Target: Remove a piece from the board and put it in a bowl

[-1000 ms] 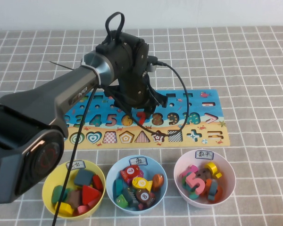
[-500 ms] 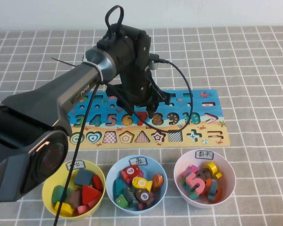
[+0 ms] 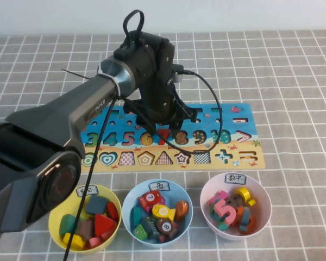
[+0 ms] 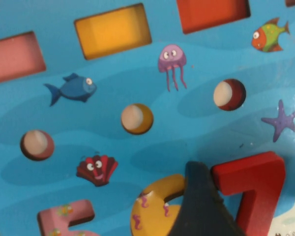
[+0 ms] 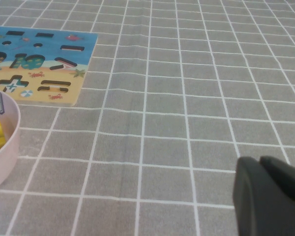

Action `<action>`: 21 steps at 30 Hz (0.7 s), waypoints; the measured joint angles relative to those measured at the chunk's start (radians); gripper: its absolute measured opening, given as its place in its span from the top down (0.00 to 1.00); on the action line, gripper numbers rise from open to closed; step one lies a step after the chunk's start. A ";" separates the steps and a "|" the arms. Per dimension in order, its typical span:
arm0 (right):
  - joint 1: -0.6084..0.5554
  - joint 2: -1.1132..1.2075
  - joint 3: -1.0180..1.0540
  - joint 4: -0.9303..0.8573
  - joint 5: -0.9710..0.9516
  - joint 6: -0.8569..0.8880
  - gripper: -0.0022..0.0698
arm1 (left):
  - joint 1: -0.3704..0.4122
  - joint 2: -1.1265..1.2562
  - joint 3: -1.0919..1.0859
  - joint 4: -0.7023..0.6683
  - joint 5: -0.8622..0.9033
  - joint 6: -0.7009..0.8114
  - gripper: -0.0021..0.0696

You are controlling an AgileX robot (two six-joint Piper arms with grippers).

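**Left hand down over the red 7**

Far left on the desk (image 3: 293,81) nothing matters yet; the left hand (image 3: 164,129) is low over the middle of the board (image 3: 244,157), directly above the red 7 (image 3: 163,134). In the left wrist view one dark finger (image 4: 199,206) sits against the 7's (image 4: 253,189) left edge, between it and the yellow 6 (image 4: 152,209); whether the fingers are apart or clamped cannot be told. The 7 lies in its recess, long stroke running toward the bowls. The pink bowl (image 3: 263,217) lies to the right, nearer the robot. The right hand (image 5: 265,196) rests off to the right, fingers together, far from the piece.
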State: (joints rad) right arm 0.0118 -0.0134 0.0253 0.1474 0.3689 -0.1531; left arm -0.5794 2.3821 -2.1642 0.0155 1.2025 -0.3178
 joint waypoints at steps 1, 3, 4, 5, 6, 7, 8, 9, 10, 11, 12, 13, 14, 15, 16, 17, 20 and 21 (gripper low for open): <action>0.000 0.000 0.000 -0.002 0.000 0.000 0.99 | 0.000 0.000 0.000 0.000 0.000 0.000 0.46; 0.000 0.000 0.000 0.000 0.000 0.000 0.99 | 0.000 0.000 -0.002 0.002 0.000 0.000 0.50; 0.000 0.000 0.000 0.000 0.000 0.000 0.99 | 0.000 0.000 -0.002 0.002 0.000 0.000 0.53; 0.000 0.000 0.000 0.000 0.000 0.000 0.99 | 0.000 0.000 -0.004 -0.004 0.000 0.000 0.56; 0.000 0.000 0.000 0.000 0.000 0.000 0.99 | 0.000 0.000 -0.004 -0.006 -0.002 0.000 0.60; 0.000 0.000 0.000 0.000 0.000 0.000 0.99 | 0.000 0.002 -0.004 -0.009 -0.005 0.000 0.64; 0.000 0.000 0.000 0.000 0.000 0.000 0.99 | 0.000 0.002 -0.004 -0.016 -0.007 0.000 0.66; 0.000 0.000 0.000 0.000 0.000 0.000 0.99 | 0.000 0.002 -0.004 -0.016 -0.009 0.000 0.67; 0.000 0.000 0.000 0.000 0.000 0.000 0.99 | 0.000 0.002 -0.004 -0.016 -0.011 0.000 0.67; 0.000 0.000 0.000 0.000 0.000 0.000 0.99 | 0.000 0.002 -0.006 -0.016 -0.011 0.000 0.67; 0.000 0.000 0.000 0.000 0.000 0.000 0.99 | 0.000 0.002 -0.006 -0.016 -0.011 -0.001 0.67; 0.000 0.000 0.000 0.000 0.000 0.000 0.99 | 0.000 0.002 -0.006 -0.016 -0.011 -0.001 0.67; 0.000 0.000 0.000 0.000 0.000 0.000 0.99 | 0.000 0.002 -0.006 -0.016 -0.012 -0.001 0.67; 0.000 0.000 0.000 0.000 0.000 0.000 0.99 | 0.000 0.002 -0.006 -0.016 -0.012 -0.001 0.67; 0.000 0.000 0.000 0.000 0.000 0.000 0.99 | 0.000 0.002 -0.009 -0.021 -0.012 -0.001 0.67; 0.000 0.000 0.000 0.000 0.000 0.000 0.99 | 0.000 0.005 -0.011 -0.021 -0.010 -0.001 0.67; 0.000 0.000 0.000 0.000 0.000 0.000 0.99 | 0.000 0.016 -0.043 -0.025 0.003 -0.001 0.67; 0.000 0.000 0.000 -0.002 0.000 0.000 0.99 | 0.000 0.018 -0.056 -0.027 0.009 -0.001 0.67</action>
State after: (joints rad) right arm 0.0118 -0.0134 0.0253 0.1452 0.3689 -0.1531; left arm -0.5794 2.3998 -2.2203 -0.0116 1.2113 -0.3186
